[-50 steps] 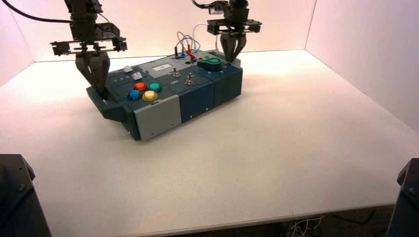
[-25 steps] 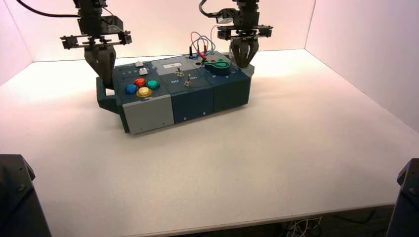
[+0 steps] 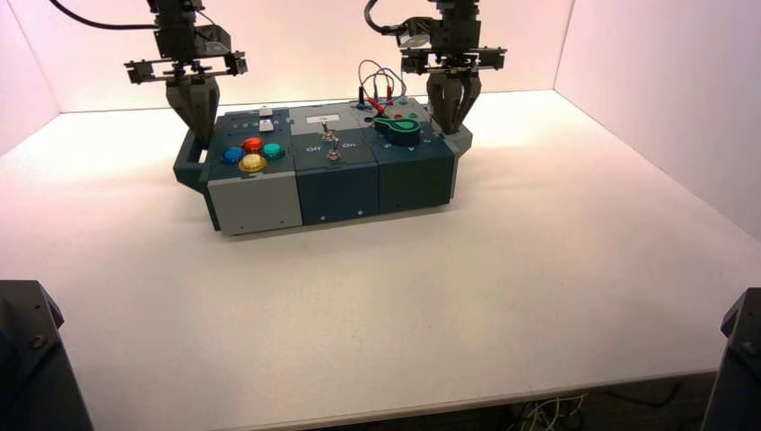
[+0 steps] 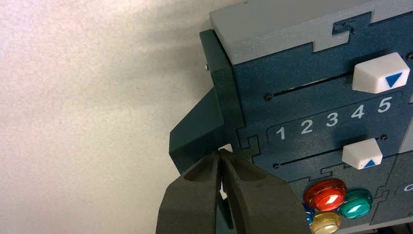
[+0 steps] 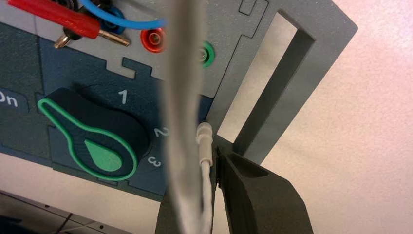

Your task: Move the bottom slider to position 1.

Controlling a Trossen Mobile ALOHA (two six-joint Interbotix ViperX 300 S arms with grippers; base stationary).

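The bottom slider (image 4: 363, 153), a small white knob with a blue triangle, sits by the "4" of the "1 2 3 4 5" row. Position 1 (image 4: 280, 132) is the digit at the row's start, nearest the box's left end. The other white slider (image 4: 380, 73) stands at "5". My left gripper (image 4: 221, 153) is shut empty in the box's dark left handle (image 4: 195, 134); it also shows in the high view (image 3: 199, 135). My right gripper (image 5: 216, 158) is shut empty at the grey right handle (image 5: 292, 73); it also shows in the high view (image 3: 449, 121). A white cable hides one of its fingers.
The box (image 3: 341, 193) stands at the back of the white table. It bears four coloured round buttons (image 3: 251, 154), two metal toggle levers (image 3: 332, 144), a green-rimmed knob (image 5: 100, 141) and red and blue plugged wires (image 3: 377, 85). Walls close in behind and at the sides.
The box has turned until its front faces the camera and has shifted right and back. Both grippers moved with it, still at its handles.
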